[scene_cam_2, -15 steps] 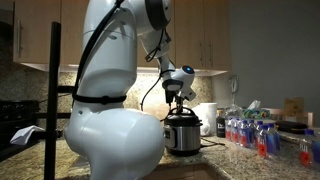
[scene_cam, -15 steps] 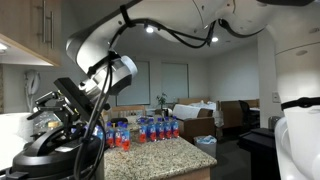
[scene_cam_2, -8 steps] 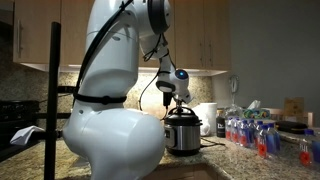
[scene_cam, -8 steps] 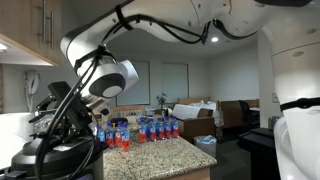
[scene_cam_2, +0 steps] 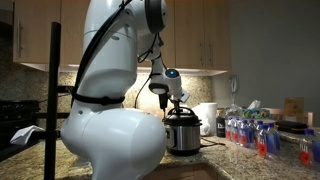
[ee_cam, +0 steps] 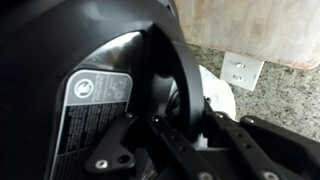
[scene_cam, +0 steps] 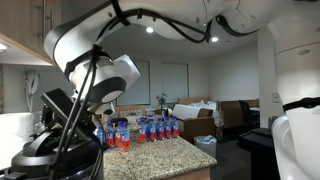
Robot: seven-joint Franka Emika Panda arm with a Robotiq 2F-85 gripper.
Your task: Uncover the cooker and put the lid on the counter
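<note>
The silver cooker (scene_cam_2: pixel 181 136) stands on the granite counter (scene_cam_2: pixel 250 160) with its domed black lid (scene_cam_2: pixel 180 114) on top. My gripper (scene_cam_2: pixel 171 101) reaches down onto the lid from above. In the wrist view the lid (ee_cam: pixel 95 60) fills the left side, with a grey label on it. Its raised arched handle (ee_cam: pixel 168 70) runs between my fingers (ee_cam: pixel 232 130), and the gripper (ee_cam: pixel 185 120) is shut on it. In an exterior view the cooker (scene_cam: pixel 35 155) is a dark shape at the lower left, partly hidden by my gripper and cables.
A paper towel roll (scene_cam_2: pixel 208 117) stands right of the cooker, against the backsplash. Several red-and-blue bottles (scene_cam_2: pixel 250 132) crowd the counter further right. A wall outlet (ee_cam: pixel 243 70) sits behind the cooker. Upper cabinets (scene_cam_2: pixel 200 35) hang overhead.
The jaws have gone from open to shut on the lid's handle. The wrist has sunk a little and turned over the cooker. The lid has not moved.
</note>
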